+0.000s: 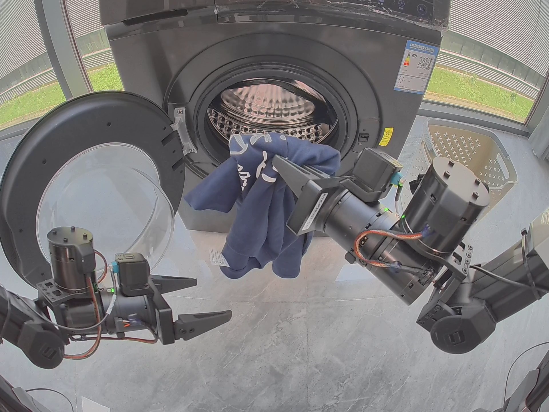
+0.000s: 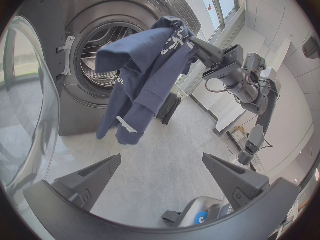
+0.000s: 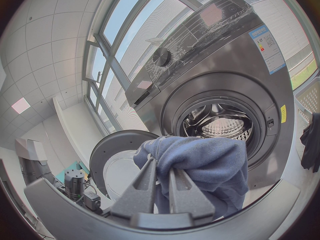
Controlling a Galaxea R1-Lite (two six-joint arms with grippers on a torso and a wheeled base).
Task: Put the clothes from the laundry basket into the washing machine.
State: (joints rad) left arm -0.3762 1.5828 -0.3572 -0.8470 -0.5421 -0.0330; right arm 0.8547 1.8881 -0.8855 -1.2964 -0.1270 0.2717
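Note:
My right gripper (image 1: 281, 166) is shut on a navy blue sweatshirt (image 1: 260, 213) with white lettering, held in the air just in front of the washing machine's round opening (image 1: 269, 115). The garment hangs down below the lower rim of the opening, clear of the floor. The same sweatshirt (image 3: 203, 160) bunches over my right gripper (image 3: 162, 172), and the sweatshirt (image 2: 143, 77) also hangs in the left wrist view. My left gripper (image 1: 197, 301) stands open and empty low at the left, below the machine's open door (image 1: 86, 161). The laundry basket (image 1: 474, 155) stands to the right of the machine.
The drum (image 1: 269, 107) is bare shiny metal inside. The round door swings out to the left with its clear bowl facing me. A dark garment (image 3: 311, 144) hangs over the basket's edge. Grey tiled floor (image 1: 297, 339) spreads in front of the machine.

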